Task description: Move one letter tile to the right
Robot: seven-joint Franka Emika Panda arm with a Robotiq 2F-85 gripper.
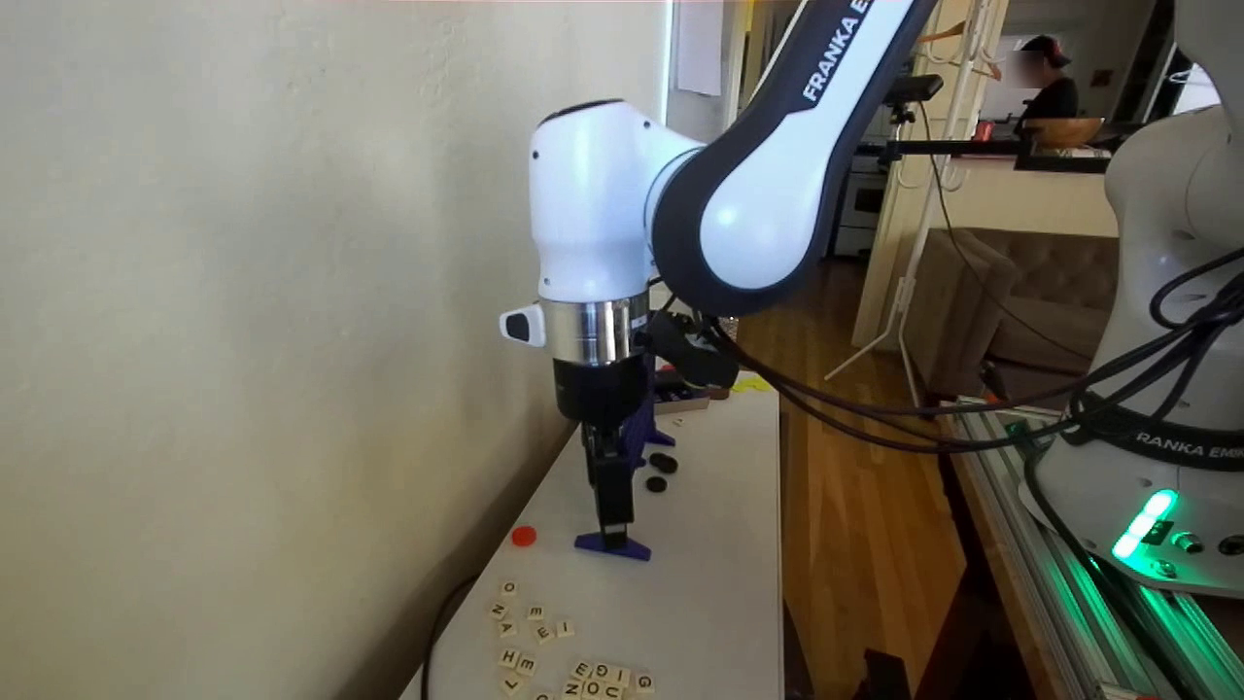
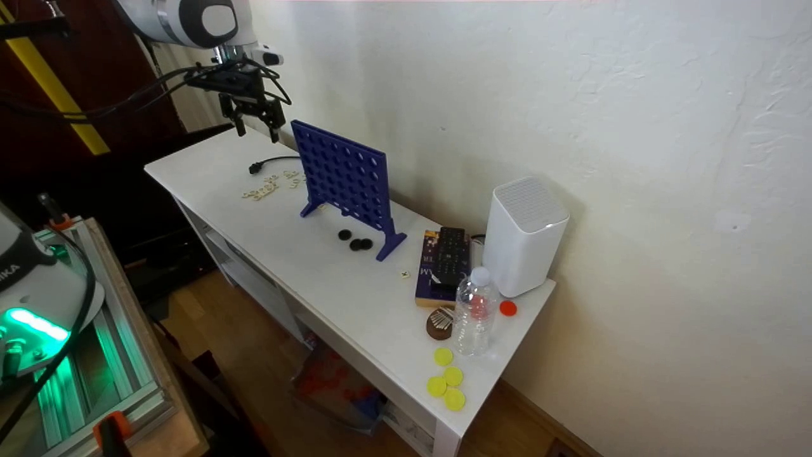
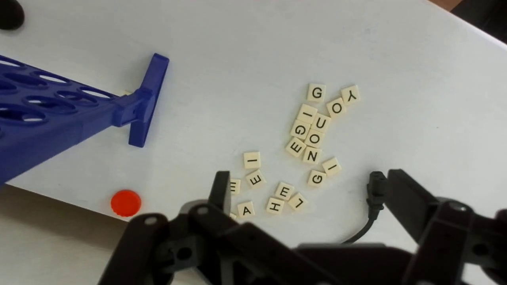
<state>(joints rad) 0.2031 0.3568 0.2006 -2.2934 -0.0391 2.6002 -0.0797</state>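
Several cream letter tiles lie flat on the white table (image 3: 435, 79), shown most clearly in the wrist view. A tight group with a U tile (image 3: 321, 123) is at the middle right; a G tile (image 3: 317, 93) and a Y tile (image 3: 350, 95) are at its top. Looser tiles, such as an A tile (image 3: 246, 210) and an L tile (image 3: 298, 201), are lower. The tiles also show in both exterior views (image 1: 593, 686) (image 2: 265, 189). My gripper (image 3: 309, 173) is open and empty, above the table; it also shows in an exterior view (image 2: 258, 136). Its left finger partly hides tiles.
A blue upright game rack (image 2: 346, 174) stands beside the tiles. A red disc (image 3: 126, 203) lies near the wall-side edge. A black cable plug (image 3: 375, 190) lies by the tiles. Black discs (image 2: 355, 244), a book (image 2: 426, 270), a bottle (image 2: 474, 324) and a white box (image 2: 526, 235) are farther along.
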